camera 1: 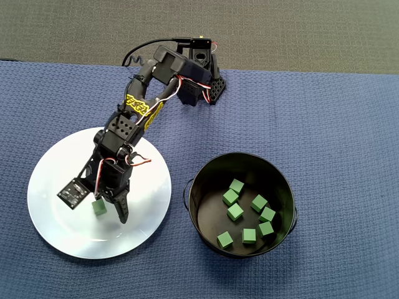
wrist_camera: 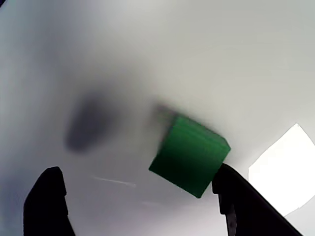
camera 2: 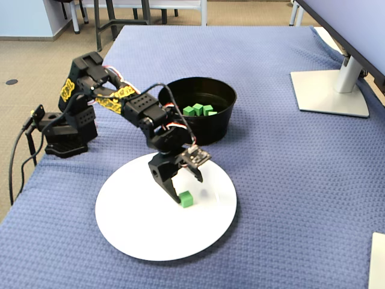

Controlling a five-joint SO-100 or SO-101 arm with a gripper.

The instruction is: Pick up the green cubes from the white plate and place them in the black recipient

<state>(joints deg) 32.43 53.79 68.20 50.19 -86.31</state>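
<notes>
One green cube [camera 1: 99, 207] rests on the white plate [camera 1: 62, 224], left of the black recipient [camera 1: 201, 187]. My gripper [camera 1: 107, 205] is low over the plate and open, with the cube between its jaws. In the wrist view the cube [wrist_camera: 189, 155] lies against the right finger [wrist_camera: 241, 206], while the left finger [wrist_camera: 49, 201] stands well apart from it; the gripper [wrist_camera: 138, 172] is about half open. In the fixed view the gripper [camera 2: 184, 183] straddles the cube [camera 2: 186, 198] on the plate [camera 2: 138, 229]. Several green cubes [camera 1: 235, 212] lie inside the black recipient [camera 2: 210, 129].
A blue woven cloth [camera 1: 336, 137] covers the table. The arm's base [camera 2: 63, 135] stands near the table's edge in the fixed view. A monitor stand [camera 2: 329, 90] sits at the far right of that view, and a white object [camera 2: 378, 259] at its bottom right corner.
</notes>
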